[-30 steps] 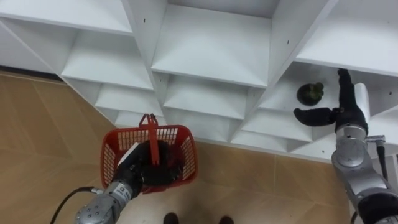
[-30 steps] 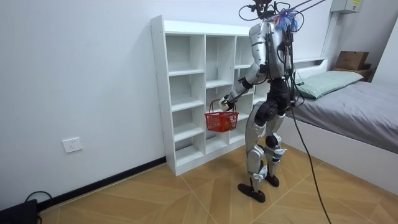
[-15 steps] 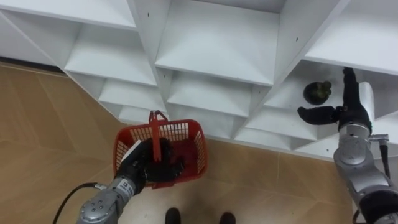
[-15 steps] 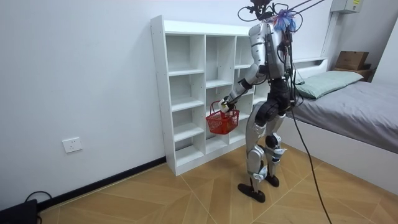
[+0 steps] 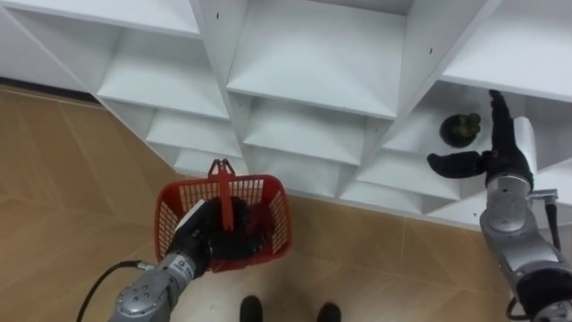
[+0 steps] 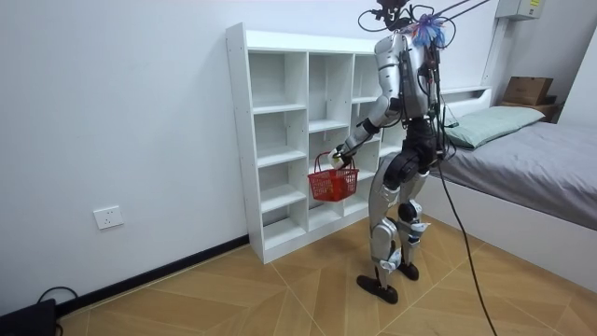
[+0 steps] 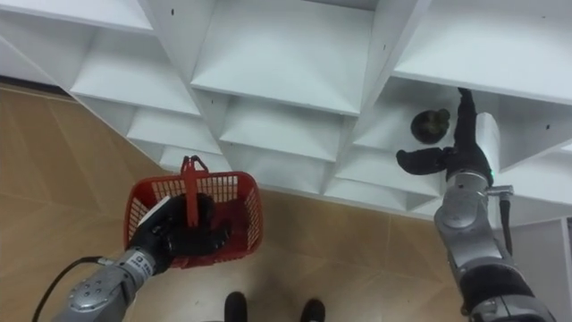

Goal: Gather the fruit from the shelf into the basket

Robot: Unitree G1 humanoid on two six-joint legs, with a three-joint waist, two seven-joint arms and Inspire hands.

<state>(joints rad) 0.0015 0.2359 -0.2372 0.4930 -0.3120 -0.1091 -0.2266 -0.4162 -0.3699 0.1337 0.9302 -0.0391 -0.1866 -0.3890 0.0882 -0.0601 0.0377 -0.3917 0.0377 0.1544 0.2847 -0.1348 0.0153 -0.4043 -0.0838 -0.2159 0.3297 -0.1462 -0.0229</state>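
The right hand (image 5: 497, 162), spread wide just beside the dark green round fruit (image 5: 460, 129) on the white closet shelf (image 5: 304, 72), could nudge it deeper as it closes; the left hand (image 5: 202, 240) grips the red plastic basket (image 5: 273, 202).

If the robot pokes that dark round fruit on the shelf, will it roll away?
Probably a bit: the fruit looks round and sits on a flat shelf, so a nudge from the open right hand beside it could roll it. It looks small next to that hand, so it is likely light.
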